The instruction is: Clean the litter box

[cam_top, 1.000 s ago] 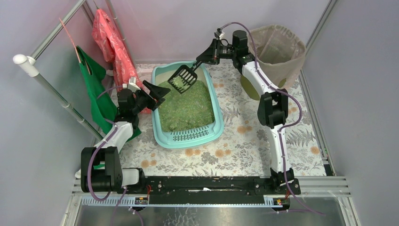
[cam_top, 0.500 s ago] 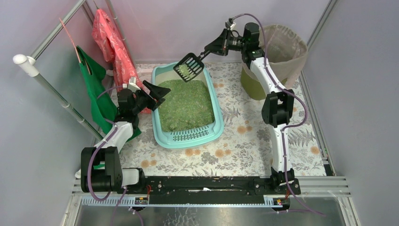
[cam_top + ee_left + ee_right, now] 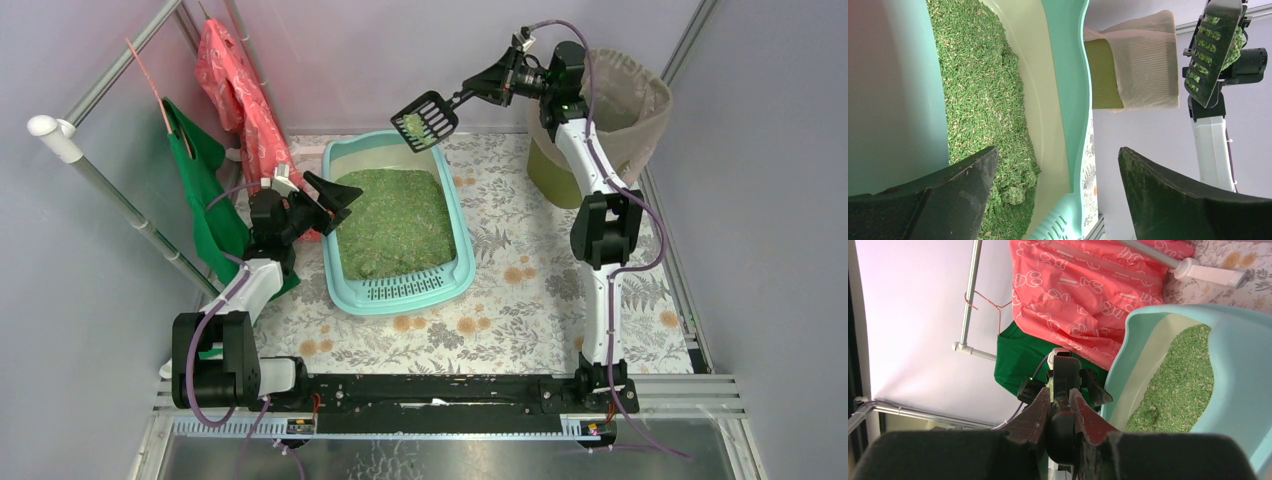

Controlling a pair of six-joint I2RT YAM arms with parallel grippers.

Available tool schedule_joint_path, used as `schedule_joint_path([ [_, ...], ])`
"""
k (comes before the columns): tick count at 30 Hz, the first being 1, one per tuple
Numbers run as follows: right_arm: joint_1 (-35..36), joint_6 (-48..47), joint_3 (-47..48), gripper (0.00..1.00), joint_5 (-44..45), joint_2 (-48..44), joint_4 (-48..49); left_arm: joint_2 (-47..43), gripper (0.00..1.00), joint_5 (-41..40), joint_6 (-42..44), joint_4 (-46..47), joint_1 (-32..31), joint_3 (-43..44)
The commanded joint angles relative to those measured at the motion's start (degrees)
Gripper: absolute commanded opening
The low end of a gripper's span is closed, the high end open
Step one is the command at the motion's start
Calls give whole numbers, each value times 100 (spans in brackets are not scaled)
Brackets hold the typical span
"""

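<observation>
Turquoise plastic litter box (image 3: 463, 243), one. It lies lengthwise on the flower-patterned table (image 3: 520, 290), left of centre, with its slotted grille step toward the arm bases. It is filled with green granules (image 3: 395, 220), and the cream inner wall is bare at the far end.

Black slotted scoop (image 3: 427, 118), one. It is held in the air above the far right corner of the box and carries a small clump of green granules. Its handle is clamped in the right pincer (image 3: 480, 88), whose jaws are narrow (the wrist view shows both fingers pressed against the handle).

Left pincer (image 3: 337, 192): spread wide and holding nothing. It is poised at the left rim of the box, pointing across the granules (whether it touches the rim cannot be told).

Olive round bin (image 3: 545, 168), one, lined with a beige plastic bag (image 3: 625, 100). It stands at the far right corner of the table behind the right arm, apart from the box.

Red garment (image 3: 235, 90) and green garment (image 3: 200, 180), one each. Both hang on the left side near a metal rail (image 3: 120, 65), the green one on a pink hanger.
</observation>
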Motion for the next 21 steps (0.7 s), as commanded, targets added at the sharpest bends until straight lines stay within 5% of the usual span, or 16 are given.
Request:
schedule_joint_path([
  [1,256,427,-232,0,-170,-557,838,130,99,-9,81,-5,0,-182],
  [11,495,208,796,0,-212,-319,150,120,99,8,64,25,-1,-195],
  [21,-311,-15,820,0,-167,-791,-315,86,99,66,-7,111,1,-211],
])
